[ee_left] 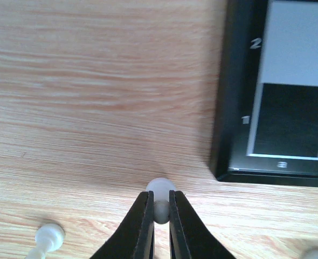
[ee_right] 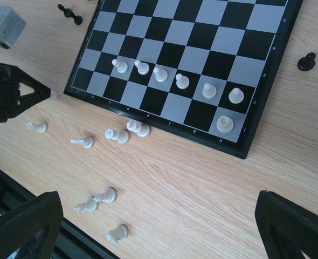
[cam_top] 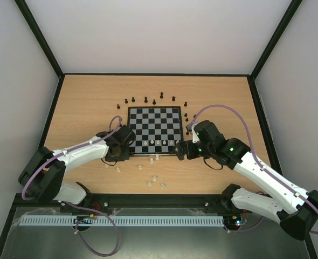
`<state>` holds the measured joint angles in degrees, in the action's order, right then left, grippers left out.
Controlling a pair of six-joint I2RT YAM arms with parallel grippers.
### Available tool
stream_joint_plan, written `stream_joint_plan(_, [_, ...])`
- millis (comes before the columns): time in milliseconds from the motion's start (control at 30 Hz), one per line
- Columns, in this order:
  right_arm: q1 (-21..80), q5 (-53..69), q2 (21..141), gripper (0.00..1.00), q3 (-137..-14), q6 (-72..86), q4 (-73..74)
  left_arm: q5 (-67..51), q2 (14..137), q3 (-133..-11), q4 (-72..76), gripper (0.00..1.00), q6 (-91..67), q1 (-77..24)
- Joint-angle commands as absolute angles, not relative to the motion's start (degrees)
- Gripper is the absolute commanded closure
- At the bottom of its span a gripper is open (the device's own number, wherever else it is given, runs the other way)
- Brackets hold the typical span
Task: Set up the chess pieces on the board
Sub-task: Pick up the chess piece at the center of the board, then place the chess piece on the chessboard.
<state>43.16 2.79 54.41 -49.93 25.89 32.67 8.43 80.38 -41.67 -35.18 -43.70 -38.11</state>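
The board (cam_top: 153,116) lies mid-table. Several white pawns (ee_right: 182,81) stand in a row on its near side, with a white rook (ee_right: 224,123) on the corner square. My left gripper (ee_left: 160,208) is down at the table by the board's near-left corner (ee_left: 229,172), shut on a small white piece (ee_left: 160,189). It also shows in the top view as the left gripper (cam_top: 117,154). My right gripper (cam_top: 179,150) hovers open above the board's near-right corner, and its fingers (ee_right: 24,226) hold nothing.
Several loose white pieces (ee_right: 117,135) stand upright on the wood in front of the board, some near the table's front edge (ee_right: 117,234). Black pieces (cam_top: 154,102) stand in an arc behind and to the right of the board. One black pawn (ee_right: 306,61) is beside the board's right edge.
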Motion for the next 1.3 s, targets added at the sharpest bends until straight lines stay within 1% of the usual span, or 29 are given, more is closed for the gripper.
stream_joint_plan(0, [43.7, 2.7, 53.7, 0.01, -49.1, 25.3, 33.1, 9.6, 78.1, -48.2, -41.7, 0.97, -42.5, -39.4])
stream_joint_plan(200, [43.7, 2.3, 54.0, 0.01, -49.2, 25.3, 33.2, 10.5, 79.8, -58.8, -47.7, 0.96, -38.8, -40.1])
stream_joint_plan(400, [43.7, 1.5, 54.7, 0.01, -49.4, 25.5, 33.6, 10.1, 86.4, -64.8, -46.8, 0.95, -35.0, -40.4])
stream_joint_plan(733, [43.7, -0.1, 55.2, 0.01, -49.6, 26.1, 34.0, 7.4, 95.8, -68.3, -41.8, 0.94, -31.5, -40.6])
stream_joint_plan(1267, [43.7, 0.1, 55.5, 0.01, -49.4, 25.9, 33.8, 7.4, 100.8, -70.6, -41.0, 0.93, -30.6, -41.7])
